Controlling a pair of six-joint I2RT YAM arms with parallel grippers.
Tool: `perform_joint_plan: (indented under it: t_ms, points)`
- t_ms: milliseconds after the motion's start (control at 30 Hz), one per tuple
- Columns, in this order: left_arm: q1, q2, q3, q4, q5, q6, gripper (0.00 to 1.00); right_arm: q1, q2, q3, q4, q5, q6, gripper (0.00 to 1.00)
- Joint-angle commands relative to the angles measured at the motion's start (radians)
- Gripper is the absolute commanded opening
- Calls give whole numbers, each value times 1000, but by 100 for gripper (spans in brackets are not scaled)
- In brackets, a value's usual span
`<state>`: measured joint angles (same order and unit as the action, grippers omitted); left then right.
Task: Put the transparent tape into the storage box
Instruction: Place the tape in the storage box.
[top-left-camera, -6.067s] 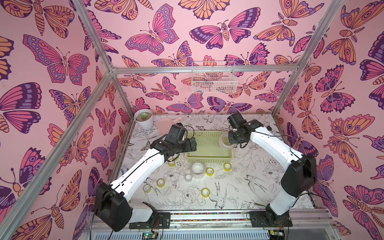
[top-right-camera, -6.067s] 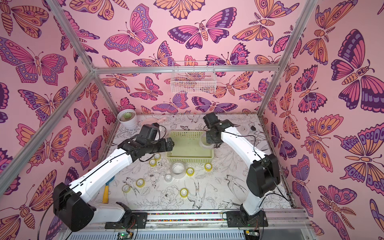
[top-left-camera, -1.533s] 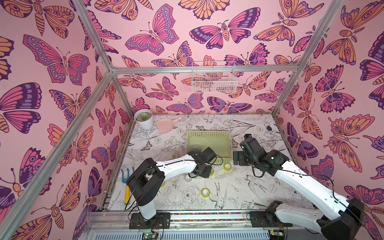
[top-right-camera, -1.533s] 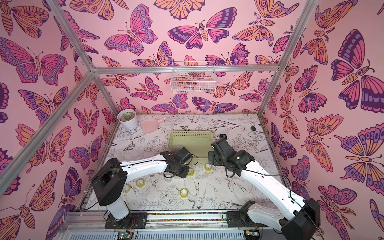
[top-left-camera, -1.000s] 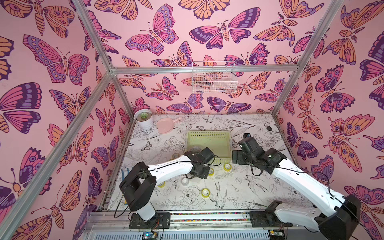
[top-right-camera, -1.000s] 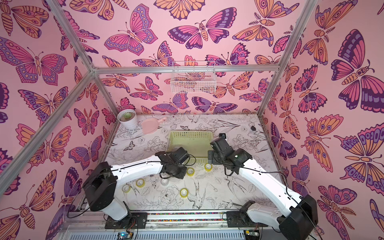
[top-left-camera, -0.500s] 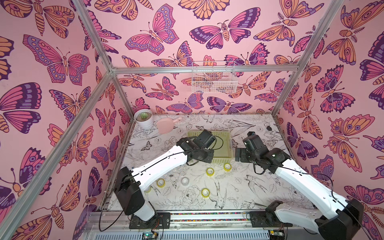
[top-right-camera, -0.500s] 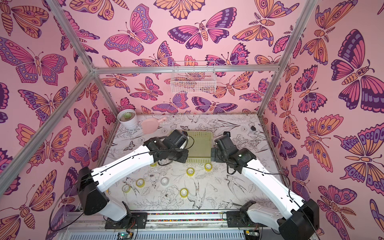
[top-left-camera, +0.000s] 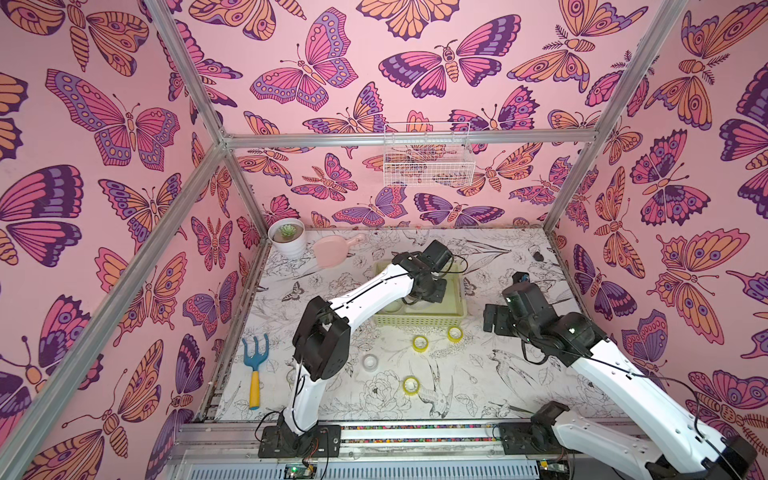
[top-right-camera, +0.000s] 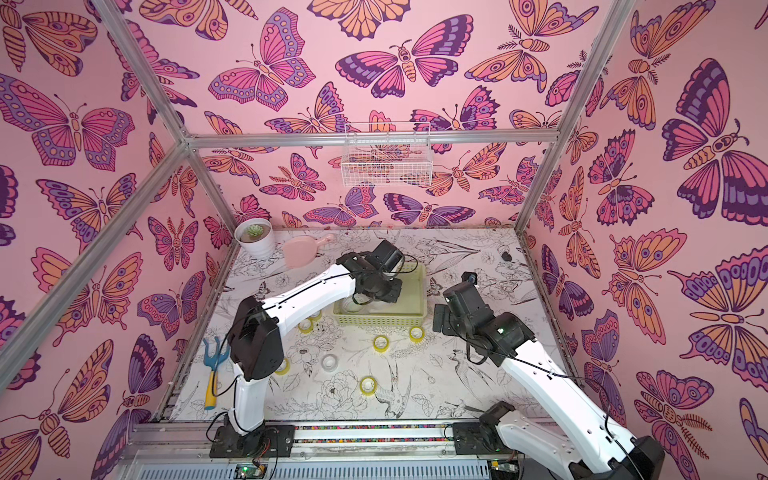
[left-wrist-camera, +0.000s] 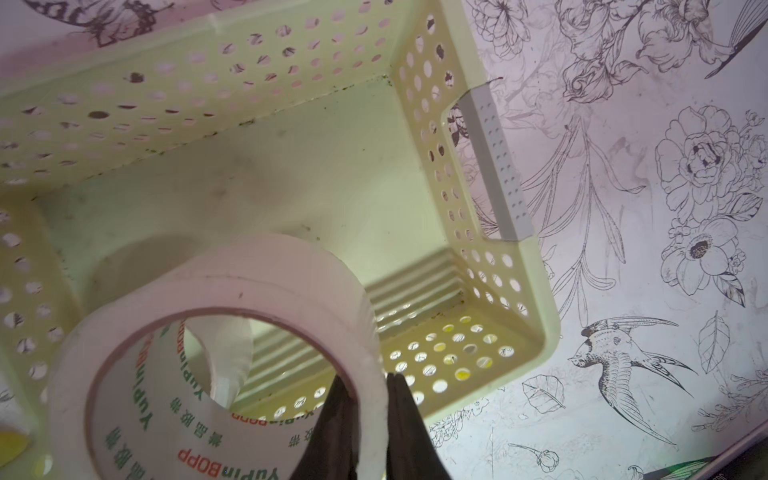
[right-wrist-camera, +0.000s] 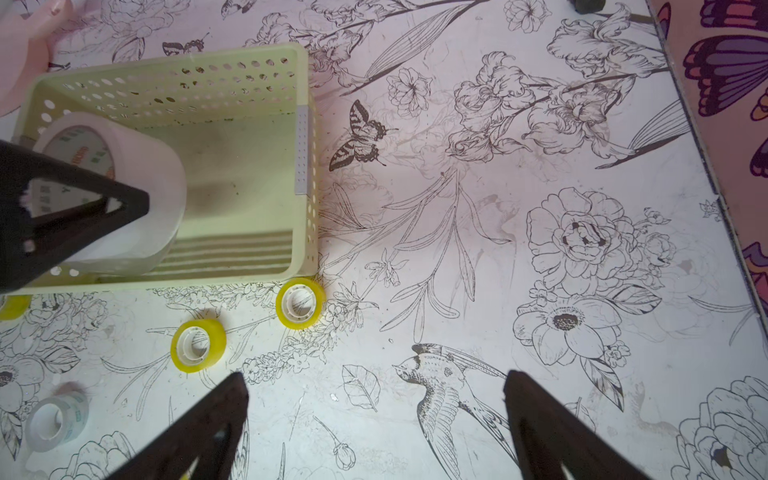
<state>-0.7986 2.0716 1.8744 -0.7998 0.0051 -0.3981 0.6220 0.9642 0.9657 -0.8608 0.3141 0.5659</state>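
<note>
- Pale yellow-green perforated plastic: the storage box (top-left-camera: 415, 319) sits mid-table, nearer the far edge than the near one.
- Left claw (left-wrist-camera: 368, 384) is above the box. Its two dark fingers pinch the wall of the transparent tape (left-wrist-camera: 232, 270), one finger inside the ring and one outside.
- Transparent tape: a wide whitish roll with red and green "YuPin BOPP" print on the inner core. It is held above the box.
- Right claw (right-wrist-camera: 376, 378) is spread wide and holds nothing. It hangs above bare table to the right of the box.
- Yellow tape roll (right-wrist-camera: 300, 303) lies flat just beside the box's near right corner.
- Second yellow roll (right-wrist-camera: 198, 345) lies flat near it, a little further from the box.
- Small clear tape roll (top-left-camera: 370, 362) is on the table closer to the near edge.
- Blue-and-yellow garden fork (top-left-camera: 254, 370) lies along the left edge.
- Potted succulent (top-left-camera: 286, 239) and pink scoop (top-left-camera: 332, 251) are at the far left corner.
</note>
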Motion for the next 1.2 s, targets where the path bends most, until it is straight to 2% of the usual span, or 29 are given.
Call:
perform_joint_plan:
  t_ms: [0,300,833,900,1000,1167]
  points:
    - [4,63,70,5,66,23,2,-7,-21,-5,-56,35,31,99]
    - [-21,201,167,13,158,7,2,-7,-41,-16,-72,48,40,99]
    - [-67,302,220,19,206,-7,7,-7,-28,-32,-49,35,40,99]
    - [-67,299,213,19,206,-7,12,-7,-30,-31,-48,35,40,99]
    - [-67,287,205,20,199,-7,27,-7,-28,-32,-47,32,40,99]
    - [-65,236,189,20,175,-3,41,-7,-25,-30,-37,27,37,99]
